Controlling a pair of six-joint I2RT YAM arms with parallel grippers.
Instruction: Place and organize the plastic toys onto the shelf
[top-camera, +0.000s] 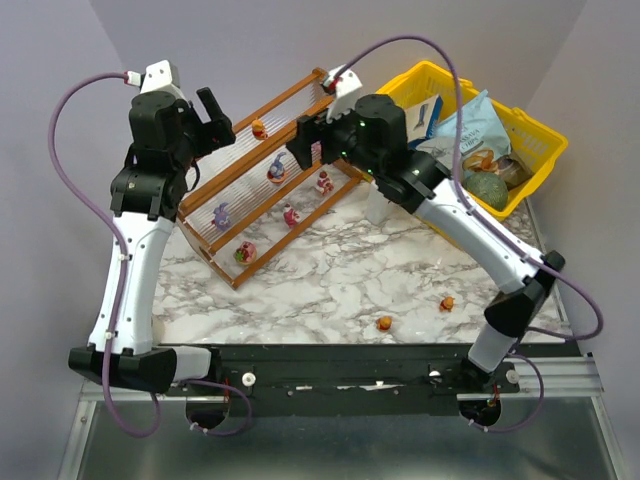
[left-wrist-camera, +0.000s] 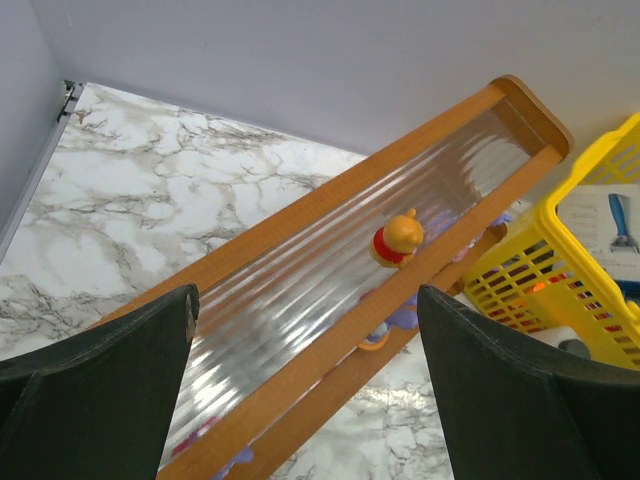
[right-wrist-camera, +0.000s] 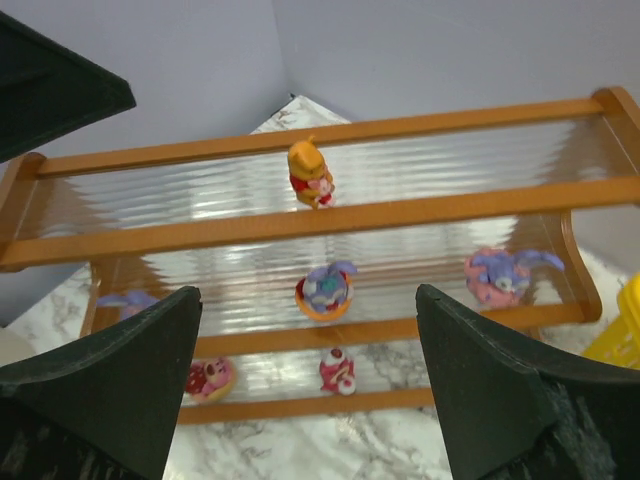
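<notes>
The shelf (top-camera: 235, 175) stands slanted at the back left. Its tiers hold several plastic toys: an orange bear (top-camera: 259, 128) on top, a purple one (top-camera: 276, 171) and a pink one (top-camera: 324, 183) lower down. Two small orange toys (top-camera: 384, 323) (top-camera: 447, 303) lie on the marble near the front right. My left gripper (top-camera: 215, 115) hovers open over the top tier (left-wrist-camera: 300, 300), the bear (left-wrist-camera: 396, 240) beyond its fingers. My right gripper (right-wrist-camera: 308, 385) is open and empty, facing the shelf rail (right-wrist-camera: 450, 210) with the bear (right-wrist-camera: 309, 173), a purple toy (right-wrist-camera: 325, 290) and a red-white toy (right-wrist-camera: 337, 370) ahead.
A yellow basket (top-camera: 540, 140) with packaged goods sits at the back right, close to the shelf's right end; its corner (left-wrist-camera: 560, 280) also shows in the left wrist view. A small white bottle (top-camera: 380, 205) stands under the right arm. Walls close in behind and on both sides.
</notes>
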